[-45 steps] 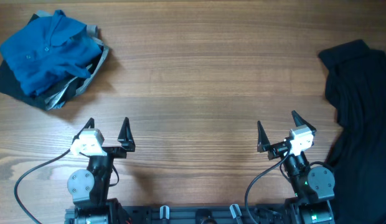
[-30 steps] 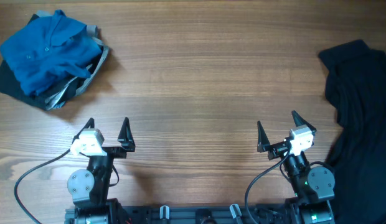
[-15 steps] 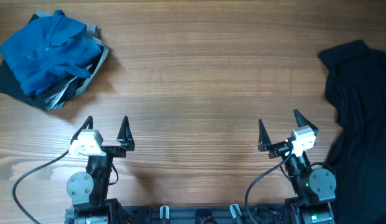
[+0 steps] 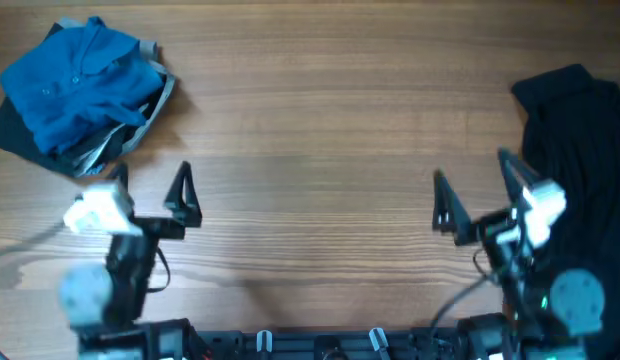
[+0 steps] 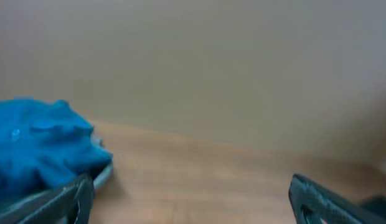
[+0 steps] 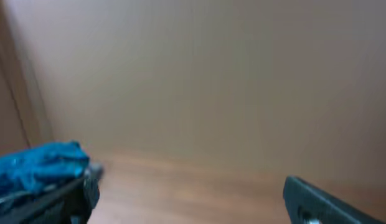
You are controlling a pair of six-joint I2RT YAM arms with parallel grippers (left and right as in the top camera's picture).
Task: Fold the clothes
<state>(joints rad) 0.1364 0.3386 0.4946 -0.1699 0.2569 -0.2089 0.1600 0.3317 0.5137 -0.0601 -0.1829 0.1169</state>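
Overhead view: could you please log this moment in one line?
left tool open | right tool open | black garment untouched, right side

Left wrist view, blurred. The left gripper (image 5: 192,198) has its jaws spread wide, one dark finger (image 5: 317,196) showing at each lower corner. A blue shirt (image 5: 37,140) lies on the wooden table (image 5: 199,174) at left, with a beige wall (image 5: 211,62) behind.

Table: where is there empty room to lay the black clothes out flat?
The wide middle of the wooden table is bare, between the bright blue shirt pile far left and the black soft garment on the right edge. Crowded: those two ends, and the front by the left gripper and right gripper.
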